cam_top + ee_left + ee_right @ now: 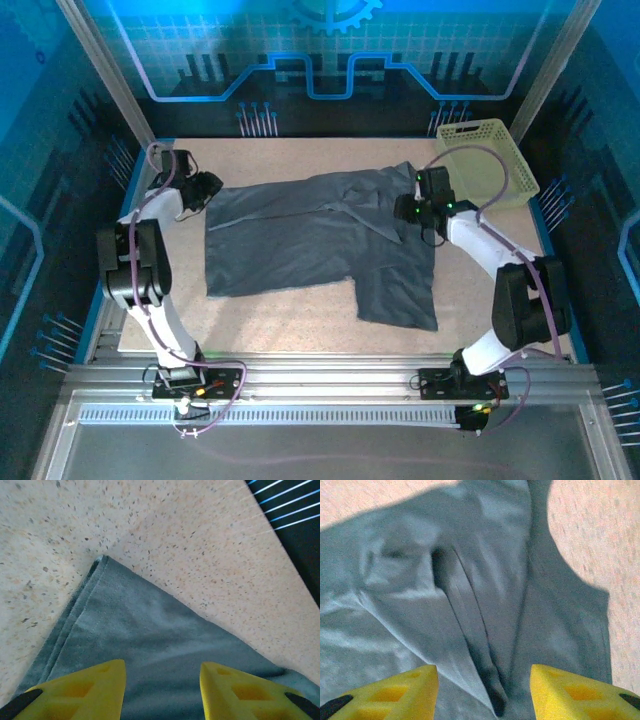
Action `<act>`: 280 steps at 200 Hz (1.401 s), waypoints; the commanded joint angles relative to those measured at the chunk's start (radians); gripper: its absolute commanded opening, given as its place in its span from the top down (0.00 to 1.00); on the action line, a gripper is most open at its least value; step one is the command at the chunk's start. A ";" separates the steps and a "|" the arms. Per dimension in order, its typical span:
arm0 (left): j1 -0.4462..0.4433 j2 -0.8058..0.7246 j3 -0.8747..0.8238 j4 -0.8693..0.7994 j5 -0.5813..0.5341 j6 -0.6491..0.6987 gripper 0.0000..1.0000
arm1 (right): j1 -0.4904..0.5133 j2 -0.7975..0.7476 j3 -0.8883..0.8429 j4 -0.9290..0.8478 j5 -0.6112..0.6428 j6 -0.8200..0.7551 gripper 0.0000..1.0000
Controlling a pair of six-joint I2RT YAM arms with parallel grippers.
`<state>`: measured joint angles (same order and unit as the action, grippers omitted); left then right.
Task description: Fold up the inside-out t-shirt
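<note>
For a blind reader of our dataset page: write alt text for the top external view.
A dark grey t-shirt lies spread on a speckled table between two robot arms. The left tool is at the shirt's far left corner, the right tool over its right side. A pale yellow-green basket stands far right.

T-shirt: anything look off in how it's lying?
Yes. The t-shirt lies uneven: its right part hangs toward the near edge as a long flap, and folds bunch into a ridge near its right side. Nothing looks torn or spilled.
</note>
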<state>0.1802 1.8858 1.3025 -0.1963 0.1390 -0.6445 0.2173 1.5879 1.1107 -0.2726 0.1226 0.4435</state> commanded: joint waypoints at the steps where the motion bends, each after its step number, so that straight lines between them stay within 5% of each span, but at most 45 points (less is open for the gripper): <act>1: -0.004 0.071 0.074 -0.067 0.062 0.028 0.56 | 0.023 0.109 0.122 -0.019 -0.016 -0.021 0.47; 98: 0.007 0.255 0.213 -0.127 0.078 0.022 0.57 | -0.085 0.701 0.773 -0.118 -0.224 0.005 0.51; 148: 0.052 0.280 0.188 -0.116 0.071 -0.033 0.56 | -0.128 0.943 1.055 -0.251 -0.208 0.096 0.55; 208: 0.095 0.276 0.130 -0.086 0.058 -0.063 0.56 | -0.189 0.958 1.011 -0.247 -0.157 0.206 0.59; 280: 0.067 0.169 0.161 -0.138 0.106 -0.016 0.46 | -0.147 0.746 0.902 -0.228 -0.171 0.015 0.55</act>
<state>0.2516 2.1281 1.4681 -0.2623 0.2356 -0.6853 0.0517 2.4725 2.0712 -0.4694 -0.0700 0.5625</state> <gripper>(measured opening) 0.521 0.434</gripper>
